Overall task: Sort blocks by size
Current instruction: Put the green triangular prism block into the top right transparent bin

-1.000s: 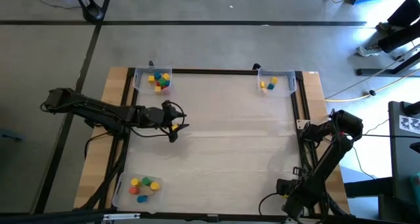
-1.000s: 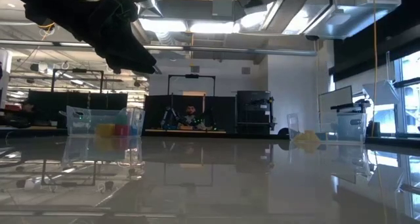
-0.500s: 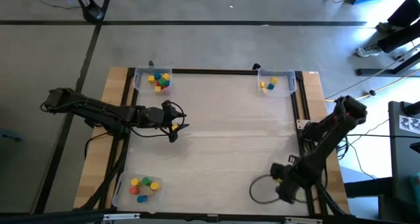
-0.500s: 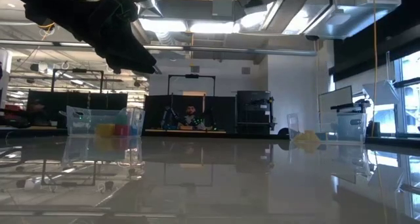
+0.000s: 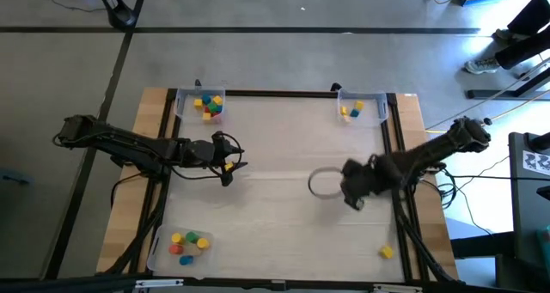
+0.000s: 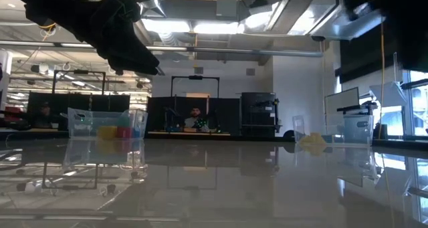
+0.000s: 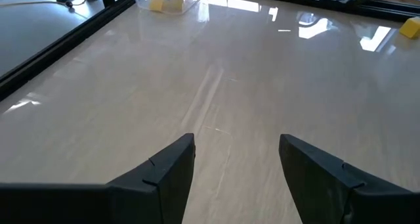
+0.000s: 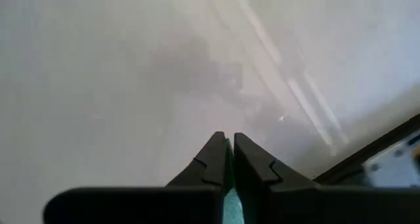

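Left gripper (image 5: 232, 165) hovers over the left side of the table (image 5: 284, 198), fingers (image 7: 164, 175) spread apart, nothing between them; bare tabletop shows through the gap in its wrist view. Behind it, toward the far left corner, a clear tray (image 5: 199, 106) holds a cluster of yellow, blue and red blocks (image 5: 207, 106). On its near side, at the front left corner, a second tray (image 5: 176, 246) holds yellow, green, red and blue blocks (image 5: 189, 243). Low view shows the far-left tray (image 6: 107, 131) with yellow and red blocks inside and the left arm as a dark mass overhead.

Right gripper (image 5: 350, 198) sits right of centre over bare table, fingers (image 8: 216, 161) pressed together. Right wrist view shows a thin green strip in the seam between them; could be a block or just pad lining, can't tell from this angle. A loop of the gripper's own cable (image 5: 323, 183) hangs in the air just left of this gripper. Beyond it, at the far right corner, a third tray (image 5: 363, 106) holds a few yellow and blue blocks (image 5: 351, 111). Nearer than the gripper and off to its right, one loose yellow block (image 5: 388, 252) sits by the table's right edge, well apart from the fingers.
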